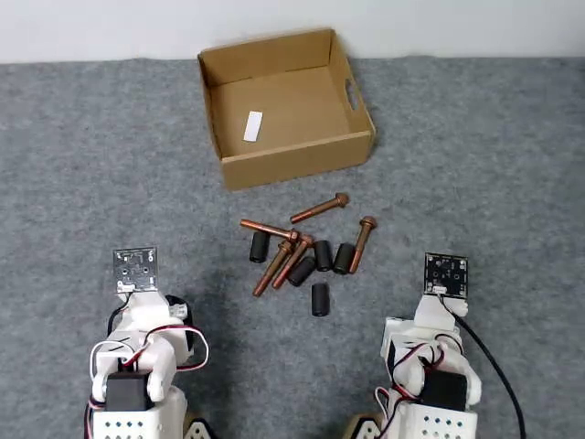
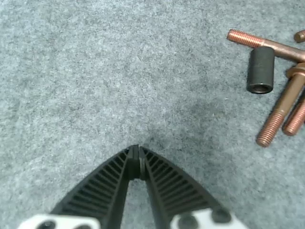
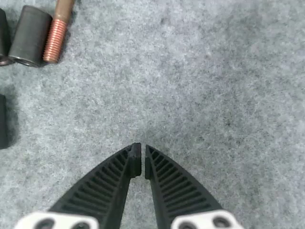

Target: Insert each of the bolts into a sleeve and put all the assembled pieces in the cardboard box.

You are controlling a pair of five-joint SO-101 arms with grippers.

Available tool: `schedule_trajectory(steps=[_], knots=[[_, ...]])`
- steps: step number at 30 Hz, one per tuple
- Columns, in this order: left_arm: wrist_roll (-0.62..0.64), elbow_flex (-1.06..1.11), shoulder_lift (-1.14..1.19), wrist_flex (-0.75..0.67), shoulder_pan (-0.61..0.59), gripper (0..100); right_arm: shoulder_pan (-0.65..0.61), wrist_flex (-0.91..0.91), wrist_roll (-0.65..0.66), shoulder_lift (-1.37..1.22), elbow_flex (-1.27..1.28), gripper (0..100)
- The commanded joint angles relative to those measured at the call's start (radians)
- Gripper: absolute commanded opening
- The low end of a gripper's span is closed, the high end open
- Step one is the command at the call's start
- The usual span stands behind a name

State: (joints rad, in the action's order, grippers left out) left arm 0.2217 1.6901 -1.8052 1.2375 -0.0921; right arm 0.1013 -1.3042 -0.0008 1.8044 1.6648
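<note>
High view, read left to right: the left tool (image 2: pixel 138 150) hangs low over the grey worktop (image 1: pixel 82 183), tips pressed together and holding nothing. Near the middle lie five copper bolts (image 1: pixel 320 208) and five black sleeves (image 1: pixel 320 299), none joined, most of them touching or crossing in one tight cluster. Behind them stands the cardboard box (image 1: pixel 297 161), a white label (image 1: pixel 252 126) on its floor. The right tool (image 3: pixel 142 153) hovers narrow and grips nothing. The crowding is the likely hazard: a tool closing on one bolt may nudge its neighbours, and the round sleeves could roll away. A tilted bolt may also jam at a sleeve's mouth.
</note>
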Motion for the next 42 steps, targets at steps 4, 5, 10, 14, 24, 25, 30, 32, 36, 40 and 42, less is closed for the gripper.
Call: schedule_trajectory(steps=[4,5,10,14,24,25,30,32,36,40,42], knots=[[0.008,-0.007,-0.009,0.005,-0.005,0,0.008,-0.004,0.008,0.007,0.018,0.9],[0.008,-0.007,-0.009,0.005,-0.005,0,0.008,-0.004,0.008,0.007,0.018,0.9],[0.008,-0.007,-0.009,0.005,-0.005,0,0.008,-0.004,0.008,0.007,0.018,0.9],[0.008,-0.007,-0.009,0.005,-0.005,0,0.008,-0.004,0.008,0.007,0.018,0.9],[0.008,-0.007,-0.009,0.005,-0.005,0,0.008,-0.004,0.008,0.007,0.018,0.9],[0.008,-0.007,-0.009,0.005,-0.005,0,0.008,-0.004,0.008,0.007,0.018,0.9],[0.008,-0.007,-0.009,0.005,-0.005,0,0.005,-0.004,0.008,0.007,0.018,0.9],[0.008,-0.007,-0.009,0.005,-0.005,0,0.008,-0.004,0.006,0.007,0.018,0.9],[0.008,-0.007,-0.009,0.005,-0.005,0,0.007,-0.004,0.006,0.007,0.018,0.9],[0.008,-0.007,-0.009,0.005,-0.005,0,0.013,-0.004,0.009,0.007,0.017,0.9],[0.008,-0.007,-0.009,0.005,-0.005,0,0.03,-0.004,0.009,0.008,0.017,0.9]])
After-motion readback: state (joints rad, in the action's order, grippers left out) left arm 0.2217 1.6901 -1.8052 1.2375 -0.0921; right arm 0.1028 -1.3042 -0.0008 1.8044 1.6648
